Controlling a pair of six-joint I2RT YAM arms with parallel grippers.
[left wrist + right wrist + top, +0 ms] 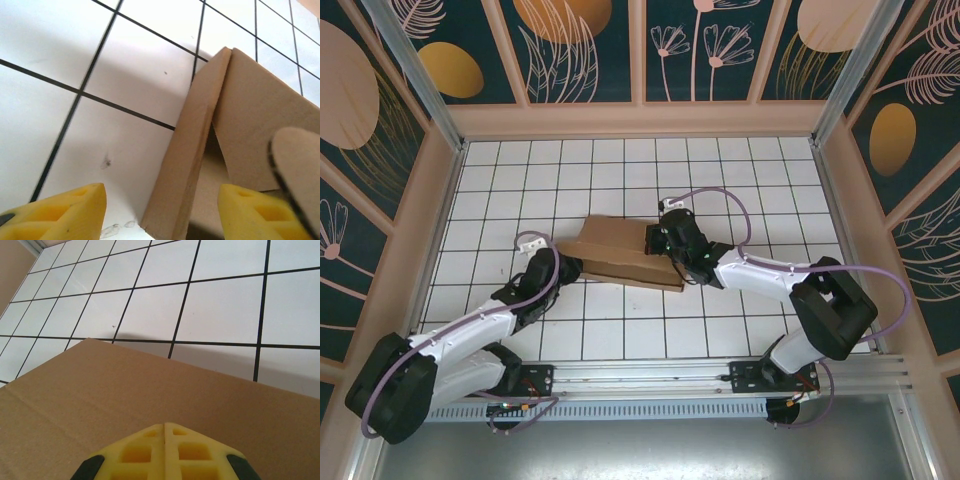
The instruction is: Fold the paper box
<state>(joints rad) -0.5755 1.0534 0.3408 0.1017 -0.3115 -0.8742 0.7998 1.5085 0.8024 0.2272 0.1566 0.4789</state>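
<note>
Desk (620, 340) of white tiles with black grid lines. At near left, left pincer (566, 266), yellow fingers (65, 210) apart, one either side of an upright cardboard flap, not closed on it. Mid-desk, plain brown corrugated cardboard paper box (615, 250), partly folded, low and flat, lying skewed across several tiles. Over right part of box, right pincer (660, 238), yellow tips pressed together, on or just above top panel; contact unclear. Beyond, more tiles up to patterned far wall (590, 50).
</note>
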